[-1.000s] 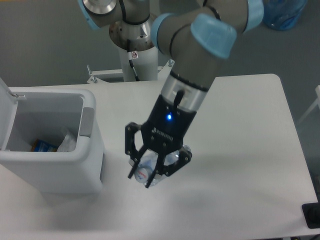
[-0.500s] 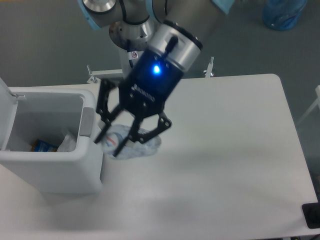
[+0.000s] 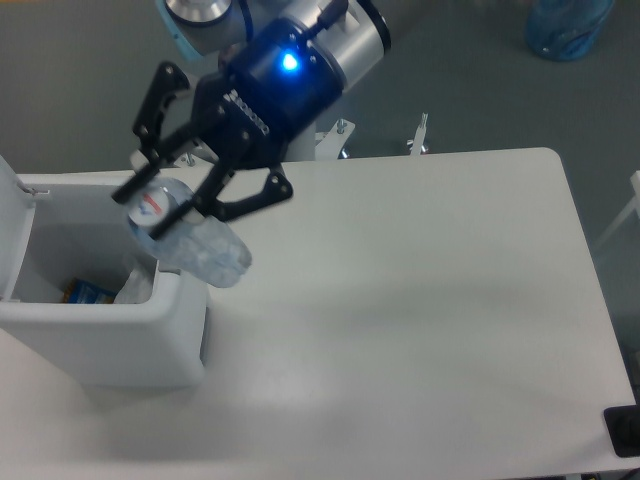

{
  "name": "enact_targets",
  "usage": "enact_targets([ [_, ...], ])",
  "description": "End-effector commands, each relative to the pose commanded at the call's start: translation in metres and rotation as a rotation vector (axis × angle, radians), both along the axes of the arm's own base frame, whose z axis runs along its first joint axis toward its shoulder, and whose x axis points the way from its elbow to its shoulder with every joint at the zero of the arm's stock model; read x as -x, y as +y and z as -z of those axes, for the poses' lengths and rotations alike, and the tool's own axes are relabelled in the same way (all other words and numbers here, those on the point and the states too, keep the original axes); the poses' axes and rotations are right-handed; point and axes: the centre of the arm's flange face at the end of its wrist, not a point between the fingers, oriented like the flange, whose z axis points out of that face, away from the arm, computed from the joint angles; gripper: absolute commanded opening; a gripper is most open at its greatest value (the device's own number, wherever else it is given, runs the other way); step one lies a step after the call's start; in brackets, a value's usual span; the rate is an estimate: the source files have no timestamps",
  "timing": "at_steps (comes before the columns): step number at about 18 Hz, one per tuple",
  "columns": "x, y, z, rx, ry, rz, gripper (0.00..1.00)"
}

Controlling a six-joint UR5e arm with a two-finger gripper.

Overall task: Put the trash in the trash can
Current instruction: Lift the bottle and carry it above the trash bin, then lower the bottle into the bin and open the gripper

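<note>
At the far left edge a white hinged lid (image 3: 12, 235) stood tipped open beside the trash can (image 3: 100, 335), a white boxy bin that sat on the table (image 3: 420, 330) at about nine o'clock from the table's middle. Inside the open bin, low against its near wall, lay a blue-and-yellow snack wrapper (image 3: 88, 292) and, just to its three o'clock, a small white paper carton piece (image 3: 133, 286). A grey panel on the bin's right side was largely hidden behind the bottle. Above the bin's right rim, the end effector (image 3: 165, 205) held a clear plastic bottle (image 3: 185, 235) off the table; its black fingers (image 3: 232, 200) were closed around the bottle's upper part, one on each side. The bottle was tilted, with its capped end and a white label patch with a red mark pointing toward ten o'clock over the bin's opening, and its crumpled clear base reaching toward four o'clock, past the rim and over the table. A blue light glowed on the end effector's black body, which ran up toward one o'clock into the silver wrist of the arm (image 3: 340, 40). In the top right corner, beyond the table, part of a blue water jug (image 3: 567, 27) showed on the grey floor.
</note>
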Motion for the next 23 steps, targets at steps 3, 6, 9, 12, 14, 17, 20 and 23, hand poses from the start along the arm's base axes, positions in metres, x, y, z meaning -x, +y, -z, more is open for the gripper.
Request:
enact_targets([
  [3,-0.013,-0.003,0.005,-0.011,-0.022,0.027,0.0],
  [6,-0.028,-0.006,0.007,-0.041,-0.044,0.067,0.0],
  [9,-0.032,-0.006,0.01,-0.089,-0.041,0.101,0.0],
  [12,-0.041,-0.001,0.019,-0.113,-0.003,0.126,0.0],
  [14,-0.042,0.002,0.03,-0.139,0.038,0.138,0.0],
  [17,-0.058,0.007,0.045,-0.135,0.036,0.164,0.0],
  [20,-0.066,0.007,0.05,-0.133,0.037,0.173,0.0],
  [23,-0.072,0.006,0.057,-0.135,0.048,0.181,0.0],
])
